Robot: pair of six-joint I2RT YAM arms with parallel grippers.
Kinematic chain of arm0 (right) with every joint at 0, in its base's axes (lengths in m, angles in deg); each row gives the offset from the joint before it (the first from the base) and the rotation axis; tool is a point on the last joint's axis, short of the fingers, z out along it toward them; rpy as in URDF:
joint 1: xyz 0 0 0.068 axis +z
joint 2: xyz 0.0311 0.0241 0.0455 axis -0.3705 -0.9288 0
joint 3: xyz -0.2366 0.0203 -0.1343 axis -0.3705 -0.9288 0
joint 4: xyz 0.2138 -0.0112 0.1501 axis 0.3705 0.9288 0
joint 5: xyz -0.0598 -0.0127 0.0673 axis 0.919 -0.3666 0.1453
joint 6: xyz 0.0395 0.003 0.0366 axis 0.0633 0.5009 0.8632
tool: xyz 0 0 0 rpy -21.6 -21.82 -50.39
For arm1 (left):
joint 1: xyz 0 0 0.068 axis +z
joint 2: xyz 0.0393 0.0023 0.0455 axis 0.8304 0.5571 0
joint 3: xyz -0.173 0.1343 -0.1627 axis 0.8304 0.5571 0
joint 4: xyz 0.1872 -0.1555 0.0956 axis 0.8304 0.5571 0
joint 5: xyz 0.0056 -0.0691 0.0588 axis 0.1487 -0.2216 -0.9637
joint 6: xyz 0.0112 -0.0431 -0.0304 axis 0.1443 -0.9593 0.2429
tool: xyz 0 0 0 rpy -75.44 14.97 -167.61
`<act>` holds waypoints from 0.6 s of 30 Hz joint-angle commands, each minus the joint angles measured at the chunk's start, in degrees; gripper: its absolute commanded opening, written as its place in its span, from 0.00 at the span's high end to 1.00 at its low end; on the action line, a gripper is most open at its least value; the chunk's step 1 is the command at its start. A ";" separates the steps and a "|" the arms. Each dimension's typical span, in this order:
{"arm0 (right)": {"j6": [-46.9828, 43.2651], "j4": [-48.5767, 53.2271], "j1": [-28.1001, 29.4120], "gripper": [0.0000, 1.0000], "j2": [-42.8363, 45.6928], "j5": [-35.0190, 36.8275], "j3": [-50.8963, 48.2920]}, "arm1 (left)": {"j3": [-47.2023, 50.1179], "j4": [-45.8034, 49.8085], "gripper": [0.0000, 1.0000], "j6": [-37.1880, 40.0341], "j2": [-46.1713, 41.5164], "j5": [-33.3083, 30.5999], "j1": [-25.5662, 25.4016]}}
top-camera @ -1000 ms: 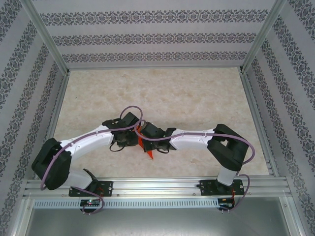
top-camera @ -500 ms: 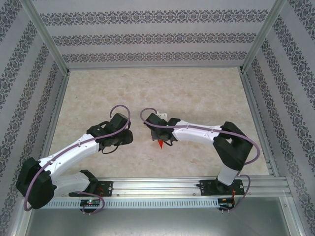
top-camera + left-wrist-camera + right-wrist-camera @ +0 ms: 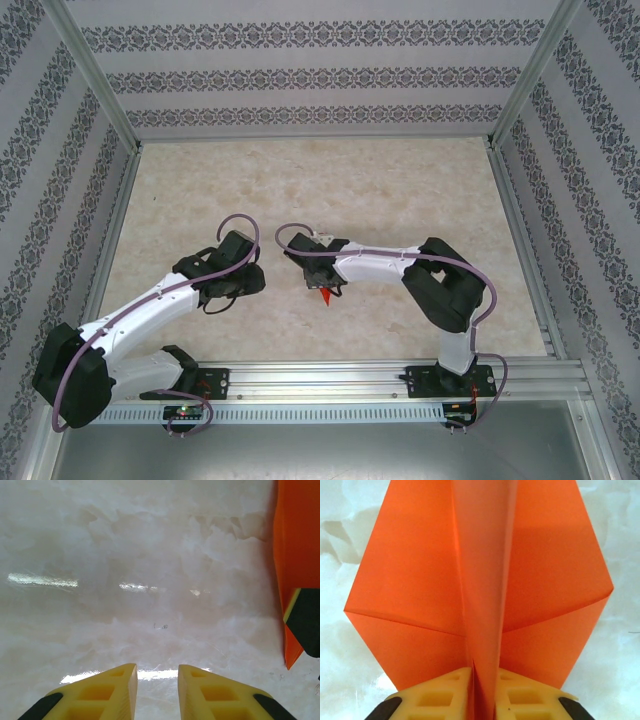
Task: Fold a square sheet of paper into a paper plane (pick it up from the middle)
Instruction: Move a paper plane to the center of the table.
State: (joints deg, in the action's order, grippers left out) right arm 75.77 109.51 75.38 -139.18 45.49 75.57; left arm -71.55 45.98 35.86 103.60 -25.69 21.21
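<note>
Right end effector (image 3: 482,676) is slightly open around the paper plane's centre fold, with the wings spread to either side. The plane is over the middle of the bench (image 3: 400,190). Left end effector (image 3: 157,672) has its fingers slightly spread with nothing between them. It sits raised, near the plane's left side, not touching it.

The yellow-fingered right pincer (image 3: 483,676) loosely straddles the upright centre fold of the bright orange paper plane (image 3: 415,585), wings spread over the pale marbled counter (image 3: 339,675).
</note>
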 commanded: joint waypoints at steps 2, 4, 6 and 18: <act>0.63 -1.79 -0.80 0.80 -2.32 -1.78 -1.06 | 0.27 -1.37 0.70 1.23 0.60 0.49 0.83; 1.43 -1.71 -0.48 0.81 -4.28 -2.52 -1.14 | 0.39 -1.56 0.70 1.22 0.65 0.50 0.92; 1.98 -1.86 -0.11 0.77 -5.98 -3.51 -1.31 | 0.51 -1.63 0.70 1.21 0.75 0.41 0.98; 2.80 3.91 -0.11 0.67 -6.35 -2.39 3.28 | -0.07 -1.35 0.70 1.91 1.76 0.40 1.52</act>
State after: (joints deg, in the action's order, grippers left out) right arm 77.98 110.51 75.35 -142.59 45.20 78.95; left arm -71.40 45.80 36.47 105.50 -25.21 22.01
